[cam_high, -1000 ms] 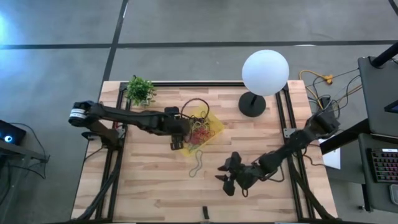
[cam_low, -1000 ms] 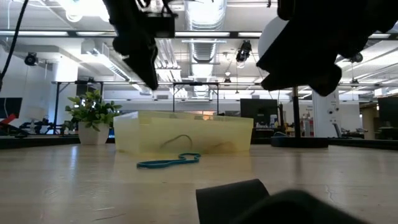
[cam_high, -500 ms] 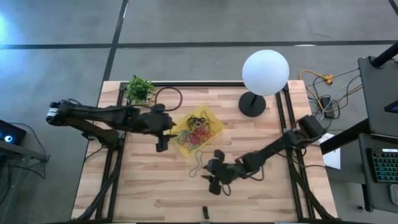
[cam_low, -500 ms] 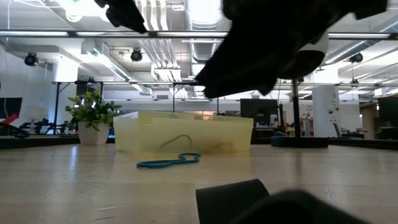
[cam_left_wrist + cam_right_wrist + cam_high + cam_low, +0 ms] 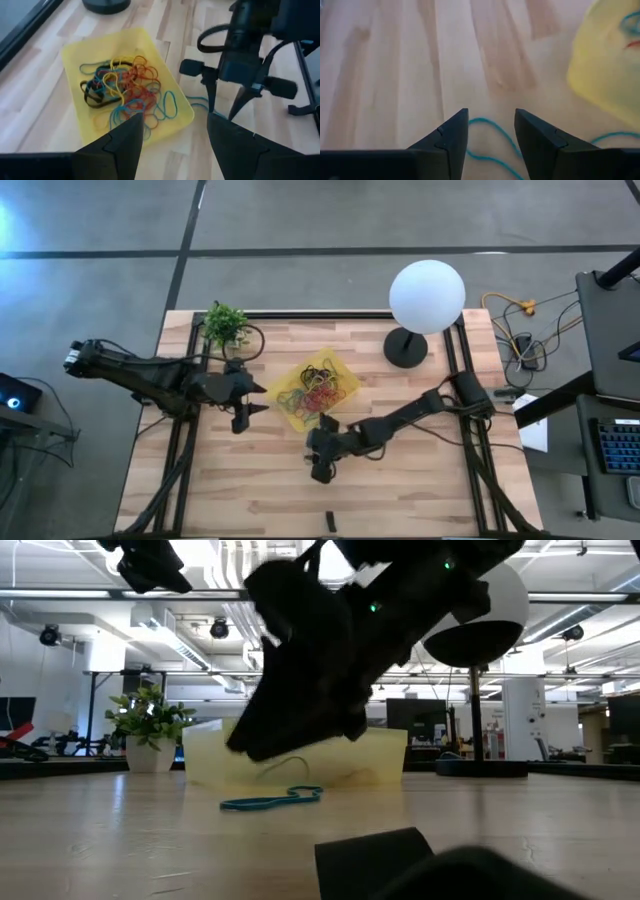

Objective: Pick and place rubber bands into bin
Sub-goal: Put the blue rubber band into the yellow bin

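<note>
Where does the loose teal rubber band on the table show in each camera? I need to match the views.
High view: not discernible; the right gripper covers that spot beside the bin.
Low view: loose teal rubber band flat on the wood before the bin.
Left wrist view: band just off the bin's corner.
Right wrist view: band between the open fingers.
Shared landmark: the yellow bin.

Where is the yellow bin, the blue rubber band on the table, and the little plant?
bin (image 5: 75,47): left wrist view, bare floor near its corner.
blue rubber band (image 5: 270,801): low view, middle of the loop.
plant (image 5: 226,325): high view, its leaves.
</note>
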